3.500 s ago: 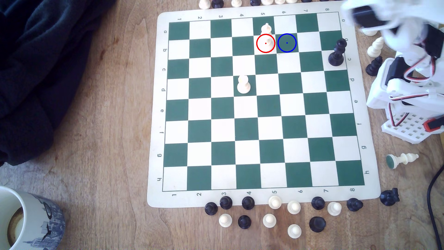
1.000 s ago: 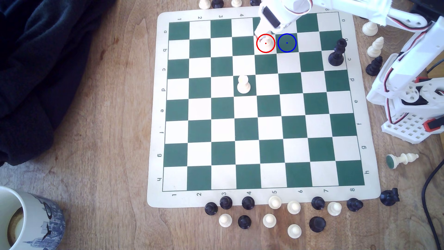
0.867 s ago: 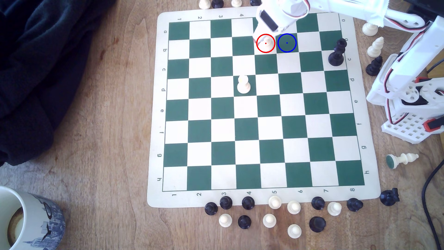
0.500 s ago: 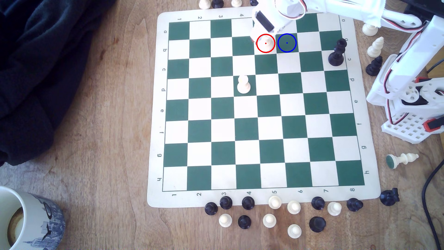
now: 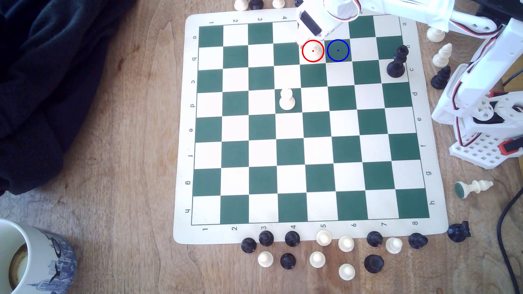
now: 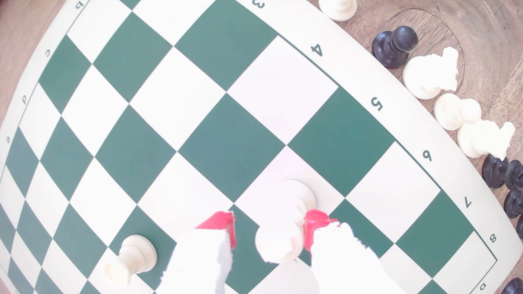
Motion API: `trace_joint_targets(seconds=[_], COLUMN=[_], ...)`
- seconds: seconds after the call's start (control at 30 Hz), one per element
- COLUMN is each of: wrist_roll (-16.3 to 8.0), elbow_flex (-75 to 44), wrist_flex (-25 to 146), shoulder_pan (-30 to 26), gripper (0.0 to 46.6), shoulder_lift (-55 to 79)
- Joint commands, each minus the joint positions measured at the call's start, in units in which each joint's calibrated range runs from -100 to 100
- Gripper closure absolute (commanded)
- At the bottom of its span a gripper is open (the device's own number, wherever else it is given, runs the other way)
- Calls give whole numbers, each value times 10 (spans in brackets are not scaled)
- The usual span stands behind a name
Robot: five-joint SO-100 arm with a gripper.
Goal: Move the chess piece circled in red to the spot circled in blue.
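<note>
The chess piece (image 5: pixel 316 51), tall and cream-white, stands on the red-ringed white square in the board's far rows. Its upper part is covered by my gripper (image 5: pixel 307 40) in the exterior view. In the wrist view the chess piece (image 6: pixel 284 226) stands between the red pads of my open gripper (image 6: pixel 268 230). One pad (image 6: pixel 312 226) is against its side, the other pad (image 6: pixel 223 226) is a small gap away. The spot (image 5: pixel 338 50), a dark green square with a blue ring, lies one square to the exterior view's right.
A white pawn (image 5: pixel 287 99) stands mid-board, and a tall black piece (image 5: pixel 396 63) stands near the board's right edge. Loose pieces line the board's near edge (image 5: pixel 317 254), far edge and right side. The arm's base (image 5: pixel 481 127) is at right, a mug (image 5: pixel 31 260) and dark cloth (image 5: pixel 56 84) at left.
The arm swung in from the right over the board to the circled piece. Over the last second the gripper edged slightly to the exterior view's left around it. The piece stays on its square.
</note>
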Motion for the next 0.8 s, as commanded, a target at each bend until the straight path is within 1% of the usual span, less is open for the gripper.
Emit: trace_joint_targets(seconds=[0.0,0.37,0.5,0.53,0.57,0.7,0.77], wrist_roll=[0,2,2,2,2,2,2], elbow_flex=[-45,-43,-42,-42,-42,-43,-44], wrist_flex=[5,15,15,15,17,21,23], shoulder_pan=[3,2,1,0,-2,-2,-2], gripper=[335,331,351,360,383,411,413], shoulder_lift=[-6,-3,-2,-2,-2,-2,-4])
